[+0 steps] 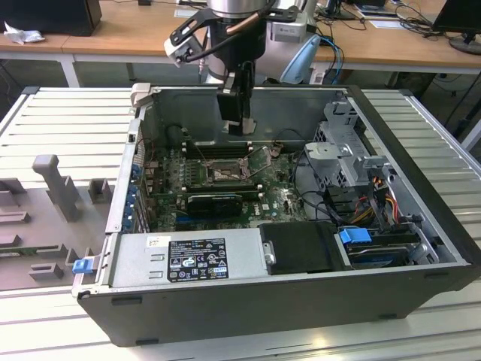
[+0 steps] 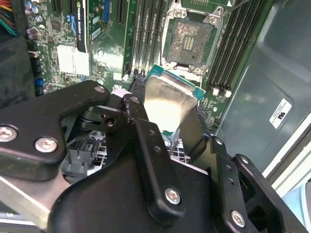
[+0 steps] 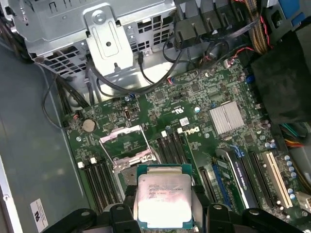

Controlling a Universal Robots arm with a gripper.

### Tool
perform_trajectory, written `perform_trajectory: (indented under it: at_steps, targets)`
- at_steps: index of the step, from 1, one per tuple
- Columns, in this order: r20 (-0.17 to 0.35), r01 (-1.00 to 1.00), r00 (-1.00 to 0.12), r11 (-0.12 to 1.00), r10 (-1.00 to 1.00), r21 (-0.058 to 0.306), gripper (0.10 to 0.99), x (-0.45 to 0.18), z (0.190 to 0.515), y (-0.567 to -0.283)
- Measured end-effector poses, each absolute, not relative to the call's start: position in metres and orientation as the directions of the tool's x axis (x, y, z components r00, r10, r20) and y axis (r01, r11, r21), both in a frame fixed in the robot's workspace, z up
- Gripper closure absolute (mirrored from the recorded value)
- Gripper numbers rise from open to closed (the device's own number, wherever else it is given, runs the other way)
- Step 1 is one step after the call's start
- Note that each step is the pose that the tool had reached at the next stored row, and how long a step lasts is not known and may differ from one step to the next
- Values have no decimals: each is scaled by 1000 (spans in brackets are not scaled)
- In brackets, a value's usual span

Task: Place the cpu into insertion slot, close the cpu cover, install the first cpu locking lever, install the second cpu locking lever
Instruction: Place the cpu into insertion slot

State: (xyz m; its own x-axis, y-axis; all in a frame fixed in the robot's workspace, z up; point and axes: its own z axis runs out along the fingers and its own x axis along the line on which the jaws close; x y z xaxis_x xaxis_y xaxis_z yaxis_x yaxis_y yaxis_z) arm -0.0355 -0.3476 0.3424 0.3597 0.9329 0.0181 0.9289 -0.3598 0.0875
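The gripper (image 2: pixel 167 110) holds the cpu (image 2: pixel 171 99) by two of its sides, with the jaws clamped on it. It grips the edges so that the flat face is free and the chip can go down flat. In the first wrist view the cpu (image 3: pixel 163 196) sits square between the black fingers (image 3: pixel 127 201), with its pale face toward the camera.

The cpu is up in the air and does not touch the board (image 3: pixel 194 97). It hangs over the board near the slot (image 2: pixel 188 41), a little to one side of it and not right above it. In the exterior view the gripper (image 1: pixel 242 124) reaches down into the open case (image 1: pixel 263 308), near the case's back wall. The slot (image 1: pixel 224 173) lies on the board a bit closer to the case's middle.

The slot is bare, so there is room for the chip. I think the first step is only part done: the chip is picked up but not yet in. Long black memory slots (image 2: pixel 146 34) run along both sides of the slot, so the chip must land between them
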Motion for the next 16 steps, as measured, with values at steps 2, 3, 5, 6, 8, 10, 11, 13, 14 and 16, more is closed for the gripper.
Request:
perform_trajectory:
  at_steps: [2,3,5,6,8,10,11,13,14,16]
  targets:
    - [18,917,389,-389,921,88,557,-35,342,-348]
    - [18,911,402,-402,915,88,557,-35,342,-348]
    - [18,887,454,-454,891,88,557,-35,342,-348]
    - [18,880,468,-468,884,88,557,-35,341,-348]
    - [18,864,496,-496,868,88,557,-35,341,-348]
    - [18,834,545,-545,838,88,557,-35,341,-348]
    - [18,832,549,-548,836,88,557,-35,341,-348]
    - [18,836,543,-542,840,87,557,-35,340,-348]
    - [18,855,512,-511,859,87,557,-35,340,-348]
    - [18,884,459,-459,888,87,557,-35,339,-348]
